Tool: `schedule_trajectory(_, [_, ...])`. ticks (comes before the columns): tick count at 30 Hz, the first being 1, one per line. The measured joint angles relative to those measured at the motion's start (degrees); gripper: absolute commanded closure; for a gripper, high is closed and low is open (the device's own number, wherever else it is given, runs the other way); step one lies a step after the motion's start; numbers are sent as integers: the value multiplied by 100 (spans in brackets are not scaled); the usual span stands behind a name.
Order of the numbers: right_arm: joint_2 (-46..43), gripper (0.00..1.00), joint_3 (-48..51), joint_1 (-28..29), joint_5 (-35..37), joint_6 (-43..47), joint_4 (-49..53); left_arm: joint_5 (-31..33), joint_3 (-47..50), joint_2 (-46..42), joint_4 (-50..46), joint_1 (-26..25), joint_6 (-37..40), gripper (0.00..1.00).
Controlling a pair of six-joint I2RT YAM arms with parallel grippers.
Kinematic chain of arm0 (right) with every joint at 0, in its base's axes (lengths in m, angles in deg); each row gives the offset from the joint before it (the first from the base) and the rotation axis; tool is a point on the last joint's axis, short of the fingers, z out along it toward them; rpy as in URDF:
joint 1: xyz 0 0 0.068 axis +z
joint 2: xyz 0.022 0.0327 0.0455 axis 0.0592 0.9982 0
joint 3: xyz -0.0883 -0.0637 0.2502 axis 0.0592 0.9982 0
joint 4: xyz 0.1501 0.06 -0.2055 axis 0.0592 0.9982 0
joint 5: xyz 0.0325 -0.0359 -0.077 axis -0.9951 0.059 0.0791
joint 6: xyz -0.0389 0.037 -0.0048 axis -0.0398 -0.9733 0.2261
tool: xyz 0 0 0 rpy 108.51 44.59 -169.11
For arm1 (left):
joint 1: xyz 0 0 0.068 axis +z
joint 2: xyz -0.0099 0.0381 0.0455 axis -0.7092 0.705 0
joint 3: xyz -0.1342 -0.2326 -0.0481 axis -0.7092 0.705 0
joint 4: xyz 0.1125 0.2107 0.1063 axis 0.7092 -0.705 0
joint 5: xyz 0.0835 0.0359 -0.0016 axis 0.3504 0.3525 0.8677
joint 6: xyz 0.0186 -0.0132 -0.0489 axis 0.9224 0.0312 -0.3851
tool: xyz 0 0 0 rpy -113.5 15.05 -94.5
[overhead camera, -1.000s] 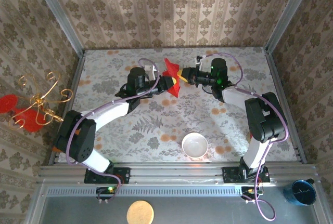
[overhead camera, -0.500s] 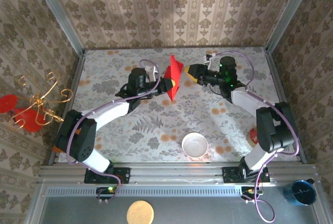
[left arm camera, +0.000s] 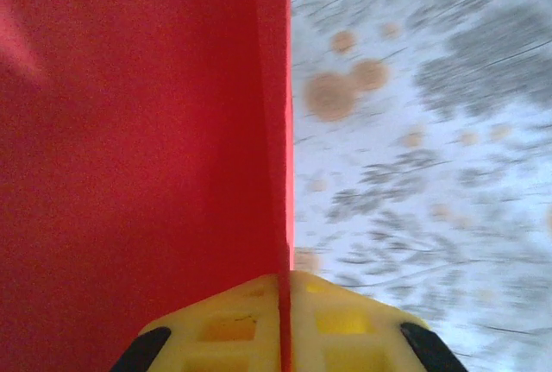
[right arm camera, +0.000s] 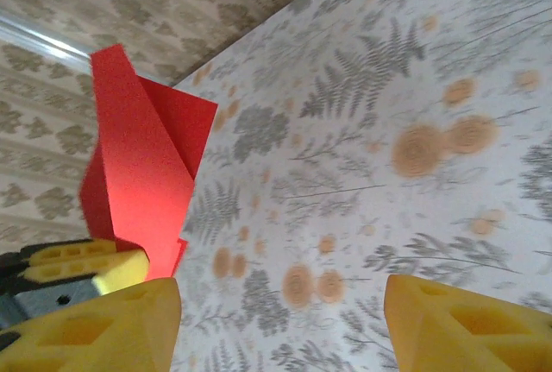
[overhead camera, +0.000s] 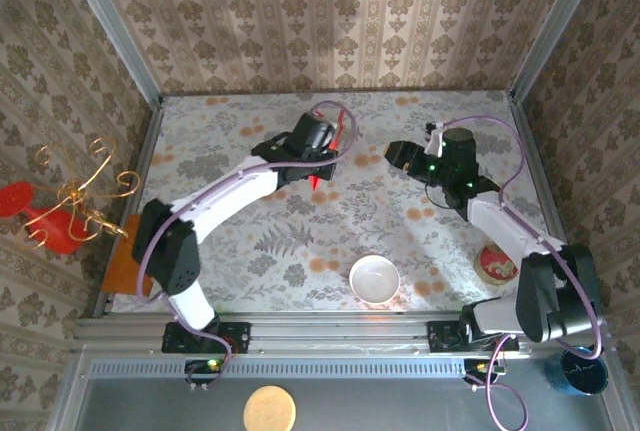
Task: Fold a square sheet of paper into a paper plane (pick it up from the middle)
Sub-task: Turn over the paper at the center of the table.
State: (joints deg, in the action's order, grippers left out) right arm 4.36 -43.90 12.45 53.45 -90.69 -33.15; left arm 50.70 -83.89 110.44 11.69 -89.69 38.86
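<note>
Seen from above, the left arm reaches over the middle of the flowered table (overhead camera: 250, 251), and slivers of the red paper (overhead camera: 318, 182) peek out from under its wrist. Close up, the left gripper (left arm camera: 283, 303) has its yellow fingers clenched on a sharp folded edge, with the paper rising as a red wall cut off by the frame and the tabletop blurred. The right wrist camera gives the whole shape: a pointed, layered fold held up off the table. The right gripper (right arm camera: 280, 320) sits apart from it, fingers spread wide and empty. A white bowl (overhead camera: 374, 278) sits near the front edge.
</note>
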Motion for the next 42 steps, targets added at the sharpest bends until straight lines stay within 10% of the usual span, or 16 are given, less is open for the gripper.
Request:
schedule_trajectory(6, [-365, 33, 155, -212, 638, 186, 306, 2118, -903, 1320, -846, -361, 935, 90])
schedule_trajectory(14, [-444, 33, 520, -634, 826, 179, 450, 2997, -1244, 2461, -1143, -444, 1351, 92])
schedule_trajectory(42, [87, 33, 522, -817, 369, -98, 328, 2138, -1569, 2955, -1456, -575, 177, 69])
